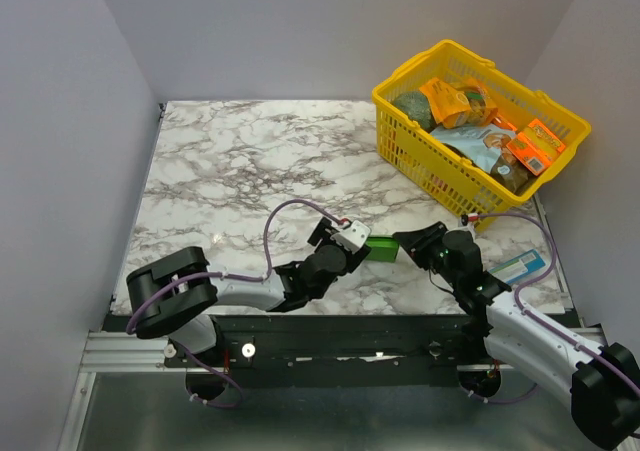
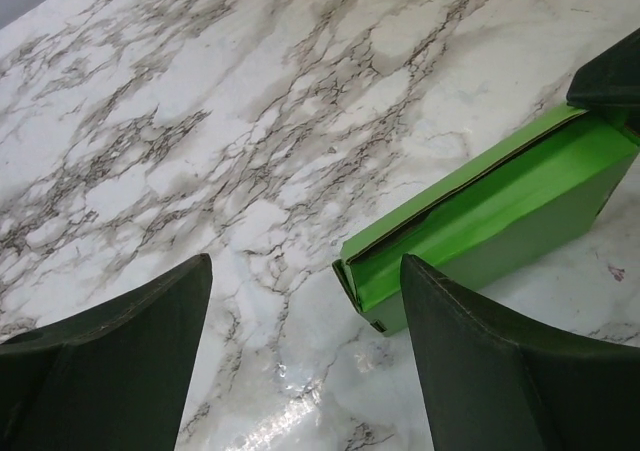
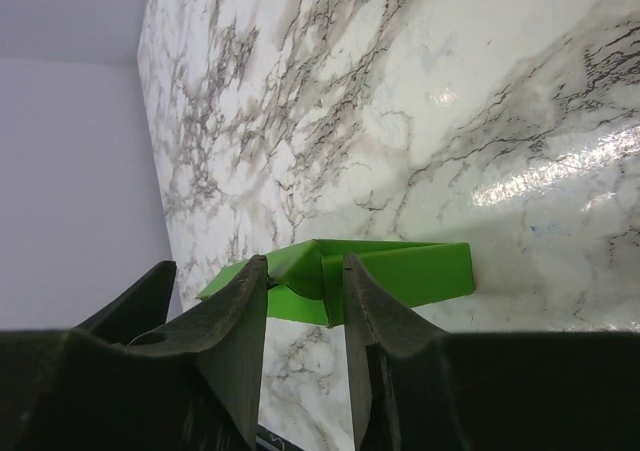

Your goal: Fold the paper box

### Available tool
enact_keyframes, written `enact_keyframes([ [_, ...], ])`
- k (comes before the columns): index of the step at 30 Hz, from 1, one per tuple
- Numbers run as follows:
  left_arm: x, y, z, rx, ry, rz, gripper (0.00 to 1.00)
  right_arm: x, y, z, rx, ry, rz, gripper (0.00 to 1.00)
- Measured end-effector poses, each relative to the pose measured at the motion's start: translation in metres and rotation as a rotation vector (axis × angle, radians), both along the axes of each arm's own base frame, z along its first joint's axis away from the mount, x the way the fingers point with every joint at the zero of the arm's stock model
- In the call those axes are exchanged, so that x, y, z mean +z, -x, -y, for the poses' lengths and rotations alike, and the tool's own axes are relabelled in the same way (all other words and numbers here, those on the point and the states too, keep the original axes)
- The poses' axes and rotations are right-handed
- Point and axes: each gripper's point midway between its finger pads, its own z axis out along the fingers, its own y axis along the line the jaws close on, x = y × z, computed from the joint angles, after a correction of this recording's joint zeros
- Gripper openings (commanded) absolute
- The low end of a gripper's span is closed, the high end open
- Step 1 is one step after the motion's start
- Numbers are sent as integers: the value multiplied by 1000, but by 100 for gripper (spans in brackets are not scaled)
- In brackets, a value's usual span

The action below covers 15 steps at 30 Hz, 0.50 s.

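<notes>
The paper box point(image 1: 383, 250) is a bright green, long, hand-sized box held up above the marble table point(image 1: 250, 161) near the front edge, between my two grippers. My right gripper point(image 1: 406, 243) is shut on the box's right end, and in the right wrist view its fingertips point(image 3: 252, 276) pinch the green card point(image 3: 410, 271) between them. My left gripper point(image 2: 305, 263) stands open at the box's left end. That open-flapped end point(image 2: 375, 281) lies just ahead of the left gripper's right finger point(image 2: 490, 371), apart from it. The right gripper point(image 2: 612, 71) shows dark at the far end of the box point(image 2: 500, 206).
A yellow plastic basket point(image 1: 410, 156) with several food packs stands at the back right. A blue-and-white pack point(image 1: 520, 266) lies at the table's right front, beside my right arm. Grey walls close in the left, back and right sides.
</notes>
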Motion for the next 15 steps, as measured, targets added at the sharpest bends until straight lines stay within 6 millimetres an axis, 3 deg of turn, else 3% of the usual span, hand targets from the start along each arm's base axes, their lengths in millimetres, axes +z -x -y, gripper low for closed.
enact_keyframes([
  [8, 0, 11, -1, -52, 27, -33, 98, 1, -1, 0, -3, -1, 4, 8],
  [15, 0, 27, 1, -125, 50, -73, 99, 1, -1, 0, -2, -2, 7, 8],
])
